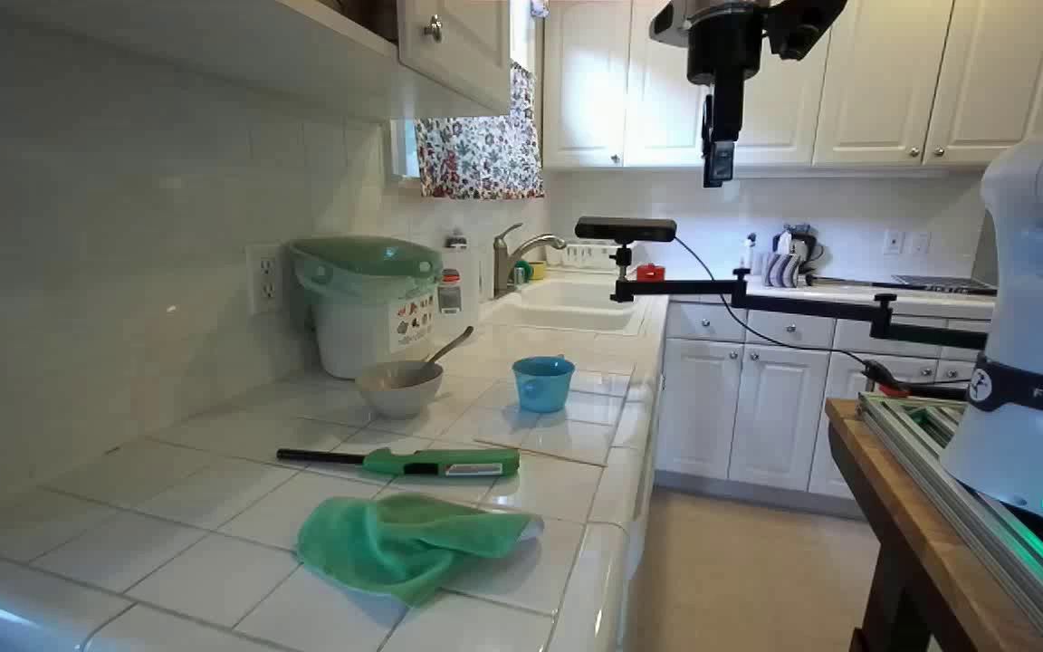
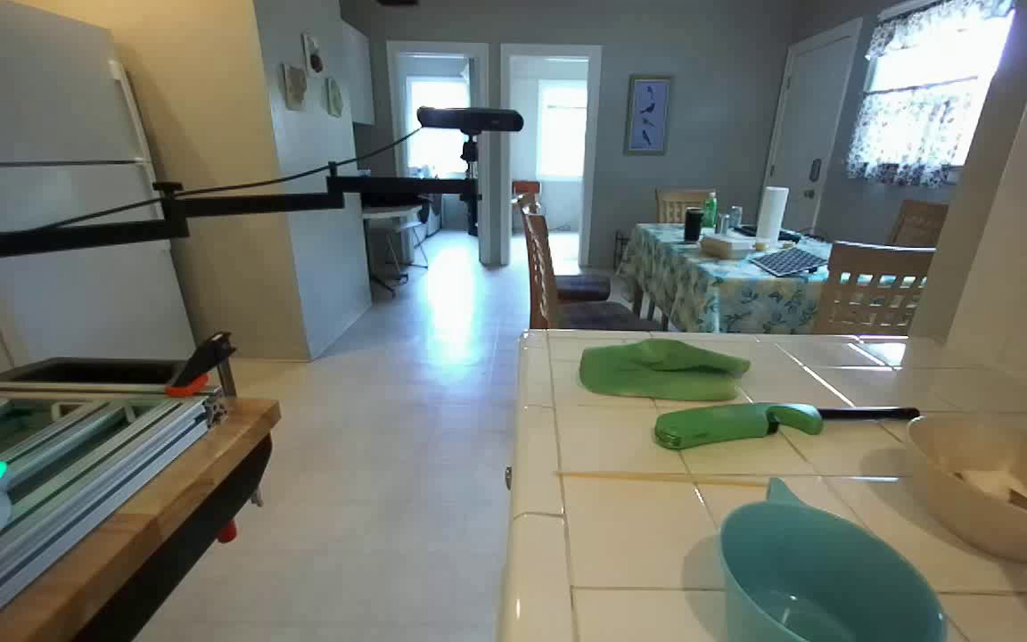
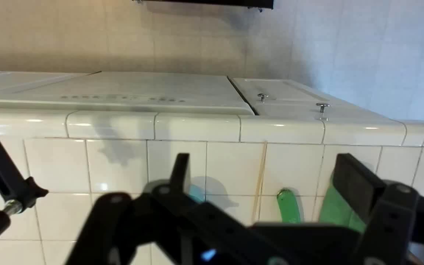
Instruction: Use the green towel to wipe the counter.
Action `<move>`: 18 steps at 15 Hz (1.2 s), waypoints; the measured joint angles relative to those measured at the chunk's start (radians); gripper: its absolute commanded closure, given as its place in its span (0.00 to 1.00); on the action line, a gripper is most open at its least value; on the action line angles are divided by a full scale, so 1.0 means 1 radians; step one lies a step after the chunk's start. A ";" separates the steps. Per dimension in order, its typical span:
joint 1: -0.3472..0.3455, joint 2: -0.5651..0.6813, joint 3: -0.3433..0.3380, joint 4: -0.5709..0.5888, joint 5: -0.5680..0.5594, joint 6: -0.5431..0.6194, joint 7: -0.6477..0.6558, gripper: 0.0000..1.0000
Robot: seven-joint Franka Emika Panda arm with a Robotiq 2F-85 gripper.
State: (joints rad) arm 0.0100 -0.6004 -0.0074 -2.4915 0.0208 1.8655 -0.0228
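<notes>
The green towel [image 1: 395, 543] lies crumpled on the counter [image 1: 196, 566], near the corner where the robot-side edge meets the end edge. The gripper [image 1: 719, 172] hangs well above; in the wrist view its fingers [image 3: 359, 184] stand wide apart, with counter showing between them and part of the towel hidden by one of them.

Just beside the towel, farther from the end edge, a green lighter [image 1: 442, 463] lies about parallel to that edge, its black tube pointing to the wall edge. Next comes a thin stick [image 3: 260, 180], running in from the robot-side edge.

Beyond it a pale bowl [image 1: 395, 394] stands upright, set toward the wall edge. A spoon [image 1: 454, 346] leans in it, handle out over the rim; a pale patch shows inside, and what it is I cannot tell. The blue cup [image 2: 825, 571] is upright too, nearer the robot-side edge; in an exterior view its inner wall and part of its floor show. Past the bowl, near the wall edge, is a white bin [image 1: 349, 335] with a green top, its inside hidden. Farther along, the sink [image 1: 576, 305] is set into the counter.
</notes>
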 measured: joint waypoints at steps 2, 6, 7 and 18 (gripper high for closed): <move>0.000 0.000 0.000 0.000 0.000 0.000 0.000 0.00; 0.000 0.000 0.000 0.000 0.000 0.000 0.000 0.00; 0.000 0.000 0.000 0.000 0.000 0.000 0.000 0.00; 0.085 0.159 0.083 -0.008 0.037 0.144 0.000 0.00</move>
State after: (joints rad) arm 0.0953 -0.4413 0.0758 -2.4995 0.0580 2.0095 -0.0228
